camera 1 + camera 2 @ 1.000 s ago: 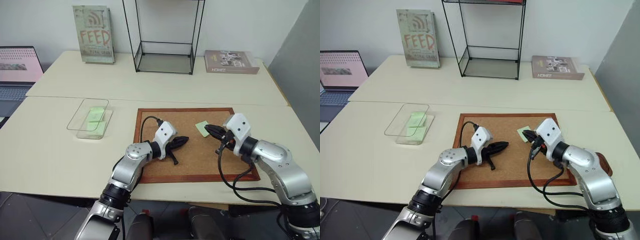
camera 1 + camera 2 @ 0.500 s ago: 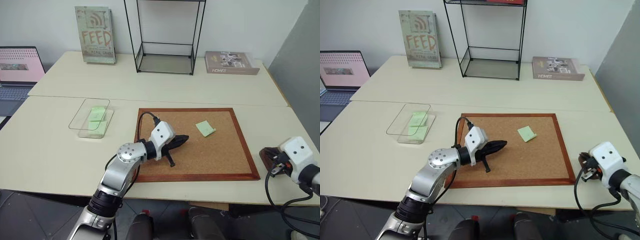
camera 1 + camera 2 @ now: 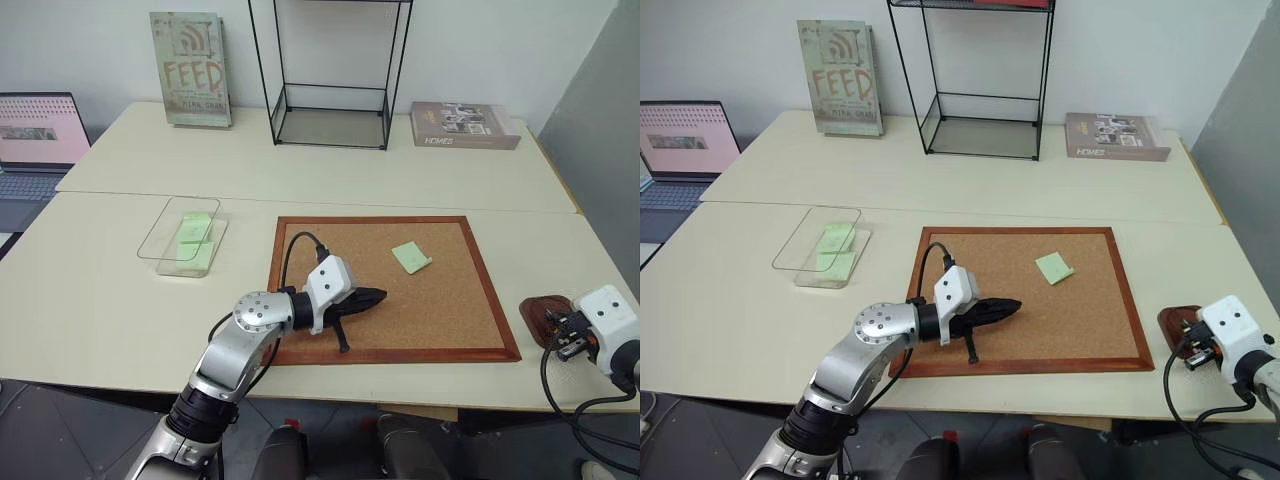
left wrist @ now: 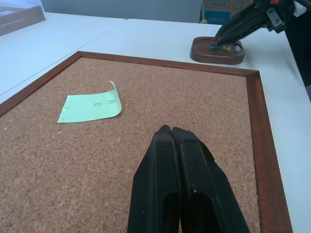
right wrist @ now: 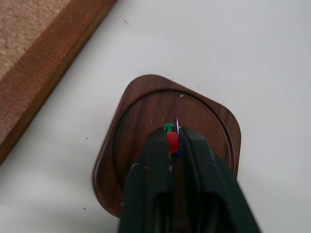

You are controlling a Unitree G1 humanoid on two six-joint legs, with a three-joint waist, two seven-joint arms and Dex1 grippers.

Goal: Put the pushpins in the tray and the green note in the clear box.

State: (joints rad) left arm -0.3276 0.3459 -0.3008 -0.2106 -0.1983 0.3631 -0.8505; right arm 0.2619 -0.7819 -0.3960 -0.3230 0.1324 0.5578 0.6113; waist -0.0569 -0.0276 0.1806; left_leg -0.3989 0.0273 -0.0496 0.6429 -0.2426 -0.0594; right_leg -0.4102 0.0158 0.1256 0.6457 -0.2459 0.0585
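The green note [image 3: 411,257] lies on the cork board, one corner curled up, also seen as the note [image 4: 92,104] ahead of my left gripper [image 4: 170,131]. That gripper is shut, holds nothing and hovers low over the cork. The brown tray [image 5: 146,107] sits on the table right of the board. My right gripper [image 5: 174,133] hangs just over it with a red pushpin [image 5: 172,141] between its tips. A green pushpin [image 5: 168,127] lies in the tray below. The clear box [image 3: 150,245] stands at the left with green slips inside.
The wood-framed cork board [image 3: 390,355] fills the middle. A black wire stand [image 3: 330,110], a standing book [image 3: 188,68] and a flat book [image 3: 463,124] line the back. A laptop [image 3: 35,140] is at far left. The table's front edge lies close in front of the board.
My right gripper swung away from the green note on the board, off to the right and down over the tray. The left gripper drew back slightly and stays shut.
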